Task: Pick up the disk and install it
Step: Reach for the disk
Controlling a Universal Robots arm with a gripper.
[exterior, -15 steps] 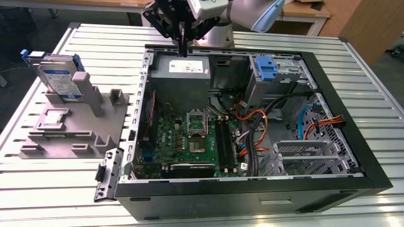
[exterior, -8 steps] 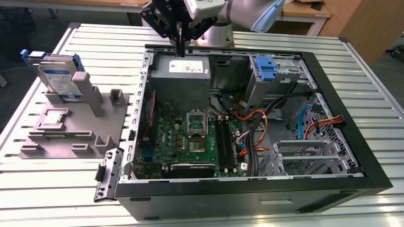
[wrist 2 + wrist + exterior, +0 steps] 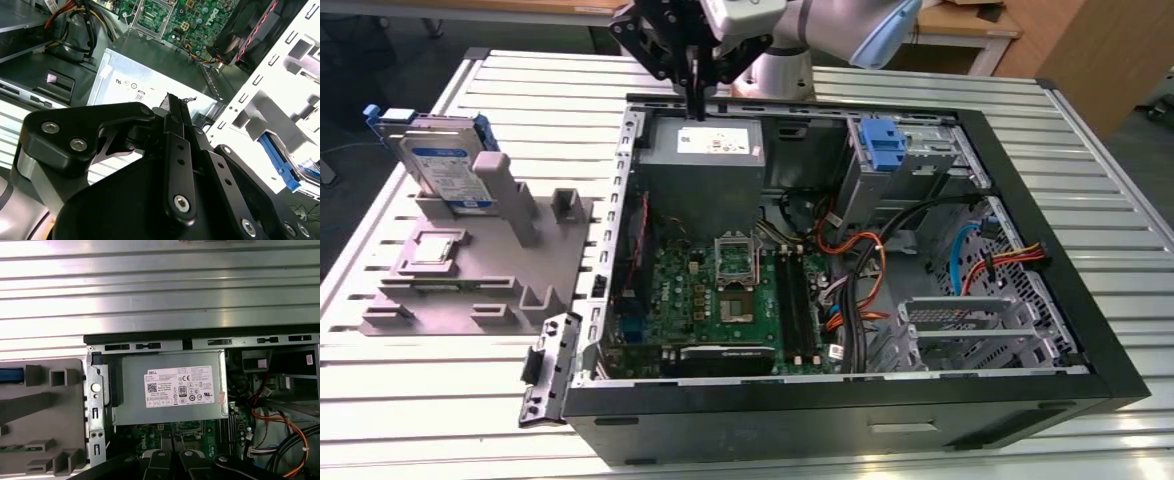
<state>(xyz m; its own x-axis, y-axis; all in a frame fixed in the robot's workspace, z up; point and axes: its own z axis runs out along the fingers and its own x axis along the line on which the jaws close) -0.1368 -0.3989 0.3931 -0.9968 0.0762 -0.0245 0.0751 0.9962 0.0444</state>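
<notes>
Not much is happening yet. The disk (image 3: 443, 165) is sitting upright in the stand (image 3: 454, 290) on the exterior view's left, well apart from the gripper (image 3: 699, 108). That's hanging over the power supply (image 3: 704, 150), fingers pinched together on nothing. Pickup and install are both left.

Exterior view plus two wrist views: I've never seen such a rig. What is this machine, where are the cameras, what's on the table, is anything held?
The machine is a robot arm ending in a two-fingered pincer. The exterior view comes from a camera off the arm; both wrist views from cameras riding near the pincer. On the slatted table sit an open computer case and a grey stand with the disk upright in it. The pincer is shut, holds nothing, and hangs above the power-supply box.
</notes>
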